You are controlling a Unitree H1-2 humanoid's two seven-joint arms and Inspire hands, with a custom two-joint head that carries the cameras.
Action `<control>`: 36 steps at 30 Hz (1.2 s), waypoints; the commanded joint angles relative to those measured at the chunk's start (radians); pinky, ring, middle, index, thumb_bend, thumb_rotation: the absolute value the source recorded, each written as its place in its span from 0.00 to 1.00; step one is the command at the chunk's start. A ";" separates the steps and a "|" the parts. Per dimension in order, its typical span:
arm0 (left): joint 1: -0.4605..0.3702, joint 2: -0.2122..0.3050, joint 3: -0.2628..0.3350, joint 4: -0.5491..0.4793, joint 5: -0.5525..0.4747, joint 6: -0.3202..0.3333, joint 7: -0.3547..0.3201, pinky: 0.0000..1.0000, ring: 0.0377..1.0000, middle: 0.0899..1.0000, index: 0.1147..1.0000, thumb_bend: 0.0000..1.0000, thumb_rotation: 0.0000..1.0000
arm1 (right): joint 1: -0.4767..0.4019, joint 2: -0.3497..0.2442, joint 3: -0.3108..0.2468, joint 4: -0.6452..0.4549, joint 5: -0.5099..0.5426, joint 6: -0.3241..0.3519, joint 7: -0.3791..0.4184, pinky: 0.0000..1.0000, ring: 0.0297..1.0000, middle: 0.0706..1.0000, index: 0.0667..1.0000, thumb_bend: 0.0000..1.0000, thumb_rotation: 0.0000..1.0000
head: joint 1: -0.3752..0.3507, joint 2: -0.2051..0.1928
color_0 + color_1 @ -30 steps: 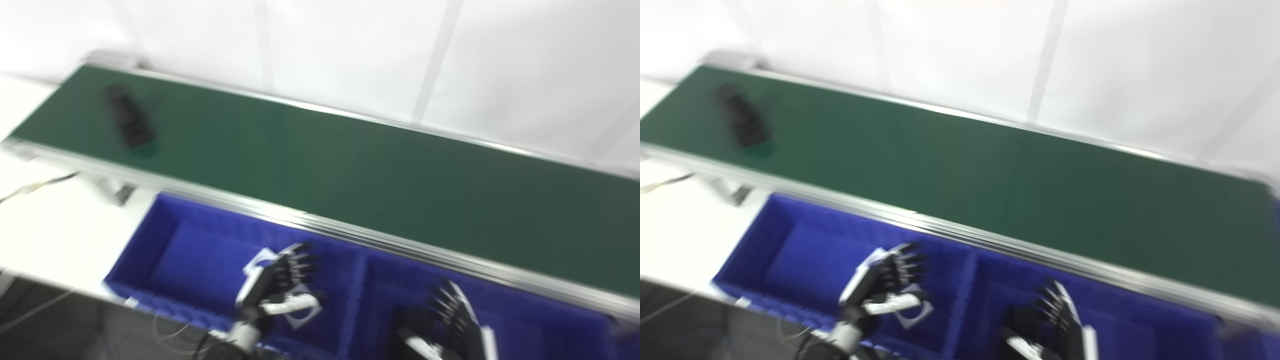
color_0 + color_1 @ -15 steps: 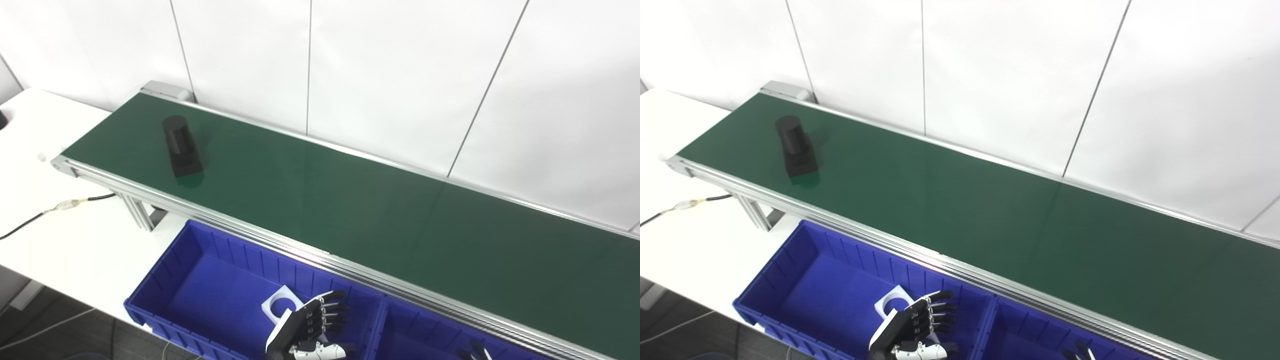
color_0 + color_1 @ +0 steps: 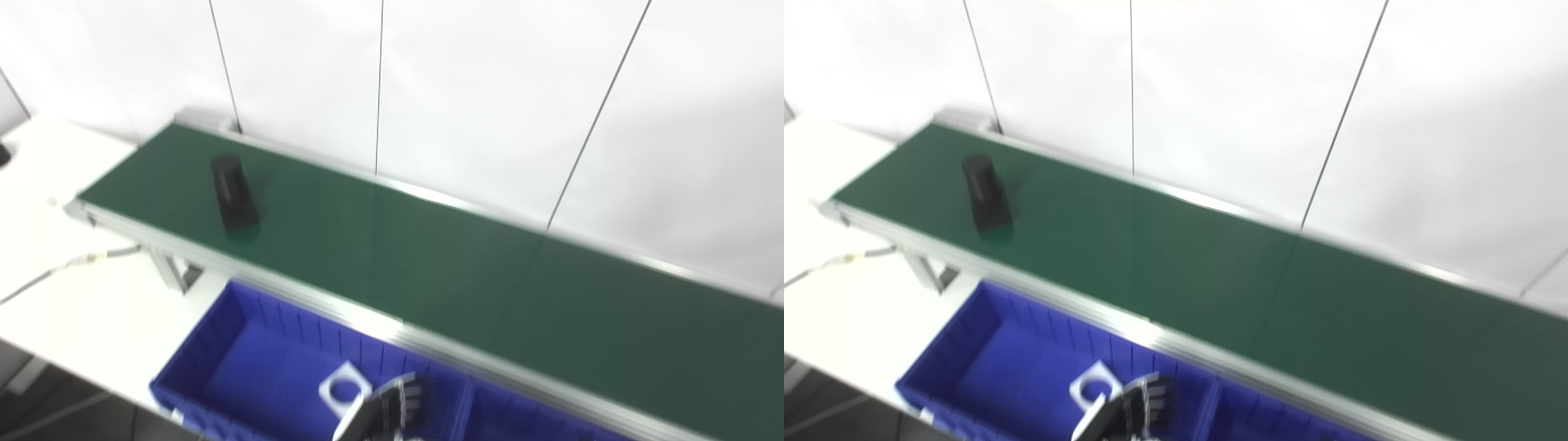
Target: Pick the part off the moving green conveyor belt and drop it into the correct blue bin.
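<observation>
- Far up the green conveyor belt (image 3: 429,275), near its left end, stands the black part (image 3: 233,193): a round upper section on what looks like a squarer, wider base, blurred in both views, alone on the belt and well apart from either hand.
- Below the belt's near rail sits the left blue bin (image 3: 245,361), with a white square piece with a round hole (image 3: 344,389) lying on its floor; the right blue bin (image 3: 520,416) joins it at a divider.
- The left hand (image 3: 392,410) hovers low over the left bin, beside the white piece, fingers spread apart and holding nothing, though motion blur softens it.
- The right hand is out of frame in both views, so I cannot tell its state.
- Handling, as a judgement: the part looks rigid, like moulded or printed plastic, probably light and not fragile. Its matte surface should not be very slippery.
- The round upper section seems the best place to take hold, fingers on one side and thumb opposite, wrapping from above or the near side; the base stays free to sit flat.
- A tall shape on a moving belt may tip if nudged before the fingers close.
- The left eye view shows more of the white table (image 3: 73,294) to the left of the belt; the right eye view shows more of the belt's right end (image 3: 1488,367).
</observation>
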 commanded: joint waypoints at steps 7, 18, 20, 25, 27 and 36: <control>-0.021 -0.002 0.001 0.018 0.000 -0.063 -0.002 0.66 0.68 0.71 0.78 0.73 0.00 | -0.011 0.002 -0.001 0.003 -0.002 -0.047 -0.004 0.64 0.72 0.79 0.89 0.58 0.00 | -0.029 -0.042; -0.026 0.000 0.007 0.032 -0.006 -0.075 -0.007 0.66 0.66 0.70 0.77 0.76 0.00 | -0.013 0.005 0.004 0.007 -0.008 -0.047 -0.008 0.64 0.71 0.79 0.88 0.58 0.00 | -0.033 -0.037; -0.026 -0.001 0.008 0.032 -0.006 -0.074 -0.006 0.65 0.66 0.70 0.77 0.76 0.00 | -0.012 0.004 0.003 0.007 -0.010 -0.047 -0.011 0.63 0.71 0.79 0.88 0.58 0.00 | -0.035 -0.034; -0.020 -0.005 0.003 0.022 0.000 -0.063 -0.003 0.65 0.66 0.70 0.77 0.77 0.00 | -0.008 -0.001 0.001 0.000 -0.010 -0.047 -0.013 0.63 0.71 0.78 0.87 0.58 0.00 | -0.035 -0.027; -0.020 -0.007 0.002 0.021 -0.002 -0.061 -0.003 0.64 0.66 0.70 0.77 0.77 0.00 | -0.009 -0.003 0.001 0.001 -0.007 -0.047 -0.011 0.63 0.70 0.78 0.87 0.58 0.00 | -0.034 -0.028; -0.018 -0.013 0.001 0.025 -0.001 -0.063 0.001 0.64 0.66 0.70 0.77 0.77 0.00 | -0.007 -0.009 -0.001 -0.002 -0.004 -0.047 -0.006 0.62 0.70 0.77 0.87 0.58 0.00 | -0.030 -0.023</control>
